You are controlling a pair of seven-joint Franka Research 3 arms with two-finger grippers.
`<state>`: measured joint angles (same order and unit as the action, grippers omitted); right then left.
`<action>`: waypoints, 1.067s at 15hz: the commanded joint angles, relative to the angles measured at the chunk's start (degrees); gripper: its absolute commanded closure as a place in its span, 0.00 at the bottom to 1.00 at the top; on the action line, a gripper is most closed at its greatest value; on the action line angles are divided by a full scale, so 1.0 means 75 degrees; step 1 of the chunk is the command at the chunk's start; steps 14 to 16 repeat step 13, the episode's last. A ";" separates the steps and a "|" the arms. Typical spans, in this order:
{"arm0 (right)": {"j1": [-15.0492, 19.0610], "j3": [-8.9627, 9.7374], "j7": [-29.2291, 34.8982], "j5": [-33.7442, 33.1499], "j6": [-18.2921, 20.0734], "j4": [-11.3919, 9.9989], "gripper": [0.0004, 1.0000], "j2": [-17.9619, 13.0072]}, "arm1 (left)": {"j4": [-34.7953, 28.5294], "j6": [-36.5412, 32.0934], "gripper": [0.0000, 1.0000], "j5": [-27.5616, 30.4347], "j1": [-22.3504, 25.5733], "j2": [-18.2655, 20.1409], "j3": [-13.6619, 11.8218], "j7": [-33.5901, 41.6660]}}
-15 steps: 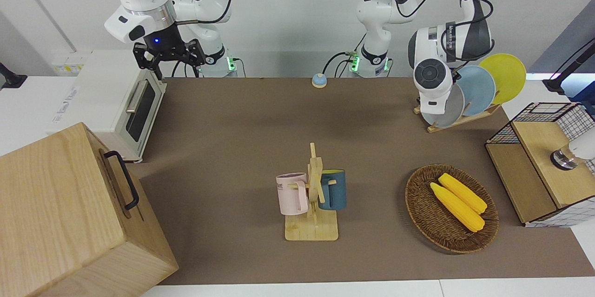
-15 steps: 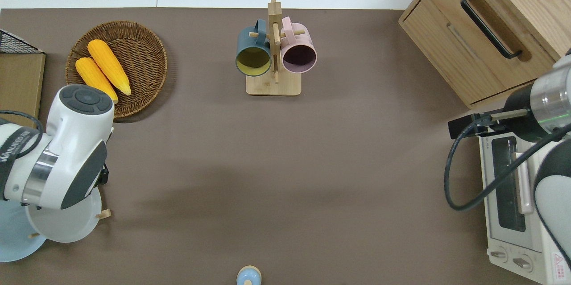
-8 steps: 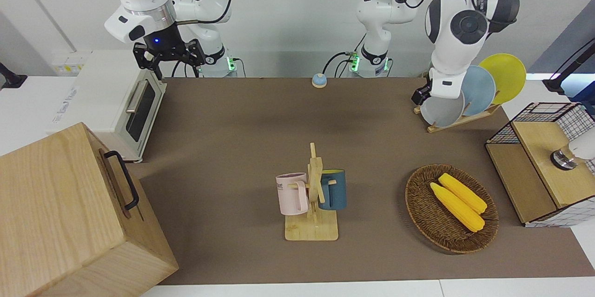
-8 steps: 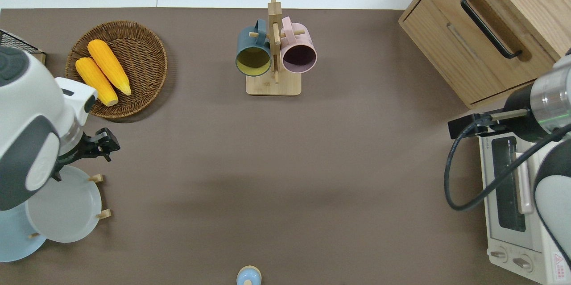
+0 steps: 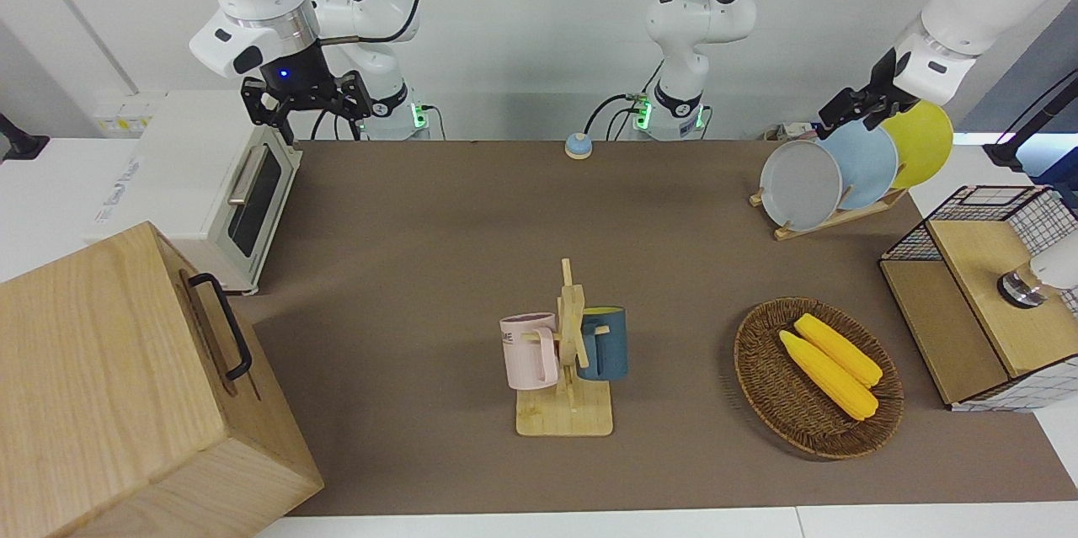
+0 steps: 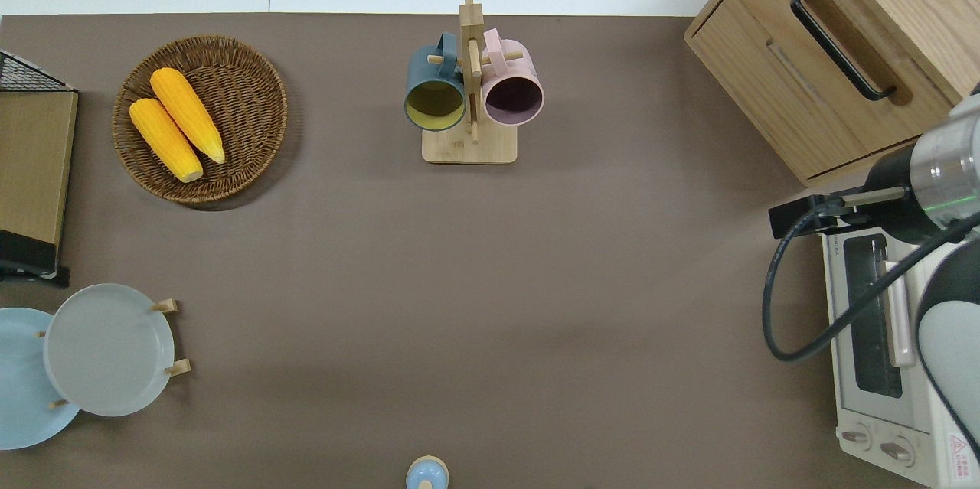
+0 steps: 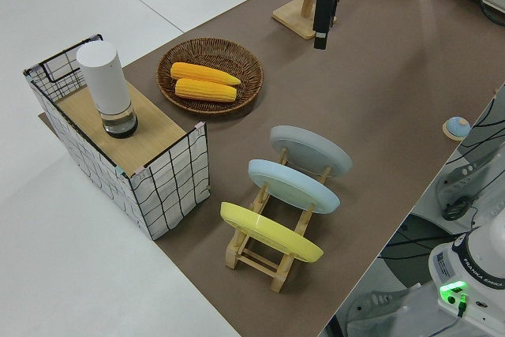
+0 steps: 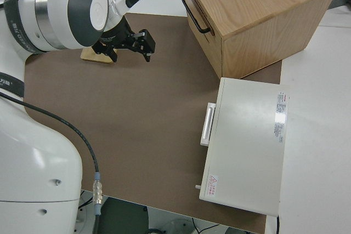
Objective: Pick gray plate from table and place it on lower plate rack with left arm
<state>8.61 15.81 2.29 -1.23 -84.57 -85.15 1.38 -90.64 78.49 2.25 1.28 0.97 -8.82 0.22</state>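
The gray plate (image 5: 800, 186) stands leaning in the end slot of the lower plate rack (image 5: 842, 216), at the end toward the table's middle. It also shows in the overhead view (image 6: 109, 349) and the left side view (image 7: 311, 150). The light blue plate (image 5: 867, 163) and the yellow plate (image 5: 922, 142) stand in the slots beside it. My left gripper (image 5: 846, 110) is open and empty, high in the air and clear of the plates. It hangs from the top of the left side view (image 7: 319, 37). My right gripper (image 5: 305, 100) is parked and open.
A wooden mug stand (image 5: 566, 403) with a pink and a blue mug stands mid-table. A wicker basket (image 5: 758, 370) holds two corn cobs. A wire basket (image 5: 1044, 210), a wooden cabinet (image 5: 126, 386), a toaster oven (image 5: 210, 184) and a small blue bell (image 5: 578, 146) line the edges.
My left arm has let go of the gray plate and risen up and away toward its end of the table. The plate stays in the rack. The right arm has not moved.
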 commanded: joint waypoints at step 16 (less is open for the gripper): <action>0.0142 0.0131 0.0093 -0.0011 0.0108 0.0068 0.02 -0.0020 | 0.0144 0.0046 0.00 -0.0651 -0.0124 0.0035 0.0649 0.0556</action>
